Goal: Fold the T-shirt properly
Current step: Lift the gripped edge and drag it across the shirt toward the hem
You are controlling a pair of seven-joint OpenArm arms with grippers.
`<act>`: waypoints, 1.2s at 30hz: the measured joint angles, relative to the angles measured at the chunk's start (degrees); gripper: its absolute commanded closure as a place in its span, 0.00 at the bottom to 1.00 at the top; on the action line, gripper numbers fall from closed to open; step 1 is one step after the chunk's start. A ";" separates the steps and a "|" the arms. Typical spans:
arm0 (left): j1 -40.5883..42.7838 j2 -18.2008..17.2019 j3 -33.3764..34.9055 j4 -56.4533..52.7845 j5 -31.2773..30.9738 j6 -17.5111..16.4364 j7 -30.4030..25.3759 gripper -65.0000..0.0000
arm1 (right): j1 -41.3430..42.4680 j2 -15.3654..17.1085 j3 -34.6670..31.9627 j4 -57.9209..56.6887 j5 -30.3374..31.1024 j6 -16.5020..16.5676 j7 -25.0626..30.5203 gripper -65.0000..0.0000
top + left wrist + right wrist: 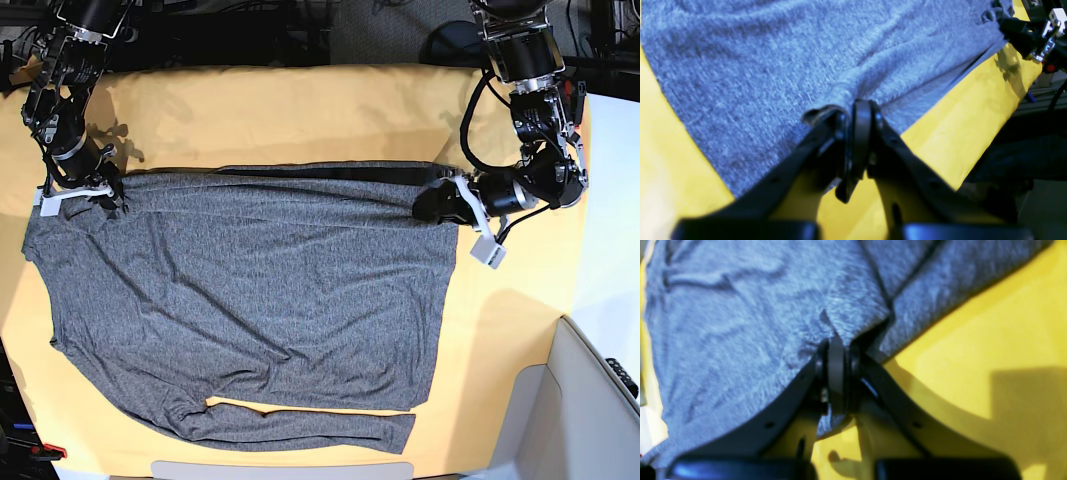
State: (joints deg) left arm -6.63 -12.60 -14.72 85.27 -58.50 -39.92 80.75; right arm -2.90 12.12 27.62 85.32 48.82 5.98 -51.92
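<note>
The dark-grey T-shirt (260, 290) lies spread on the yellow cloth, with its far edge lifted into a narrow fold and one long sleeve (300, 425) along the near edge. My left gripper (428, 206) is shut on the shirt's right far edge. In the left wrist view, the gripper (855, 110) pinches a bunched ridge of the shirt (773, 60). My right gripper (108, 195) is shut on the shirt's left far corner. In the right wrist view, the gripper (836, 346) pinches the shirt (740, 323) at a fold.
The yellow-orange cloth (300, 110) covers the table beyond the shirt on all sides. A white surface (610, 250) and a pale bin (590, 400) lie at the right. Dark clutter stands behind the table's far edge.
</note>
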 measured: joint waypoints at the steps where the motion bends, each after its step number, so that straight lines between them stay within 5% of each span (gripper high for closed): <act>1: 0.22 -0.48 0.35 0.00 0.61 0.02 -0.24 0.78 | -0.07 0.02 0.00 0.00 -0.02 0.04 0.04 0.85; 5: 0.63 -2.10 1.95 -0.02 2.43 0.02 0.07 0.66 | 0.07 0.02 0.17 0.22 1.36 0.85 -1.29 0.59; 7: 0.50 -2.54 1.86 -0.02 2.60 0.00 0.02 0.66 | 0.20 0.07 0.37 0.33 2.12 0.87 -1.68 0.55; 20: 2.75 -6.64 1.55 0.17 2.51 0.02 -0.09 0.66 | -2.05 0.31 10.82 0.42 6.25 0.17 -3.19 0.55; 29: 2.64 -6.97 1.84 0.20 2.84 0.00 -0.22 0.65 | -1.38 0.31 10.84 -0.04 6.38 -0.02 -2.93 0.55; 36: 2.60 -6.97 1.92 0.20 9.14 0.02 -0.13 0.64 | 2.40 0.57 10.88 -5.90 7.43 0.50 -1.64 0.54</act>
State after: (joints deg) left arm -4.03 -19.57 -12.80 85.47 -49.36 -39.90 80.62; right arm -0.49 12.69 38.50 79.42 56.25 6.48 -53.56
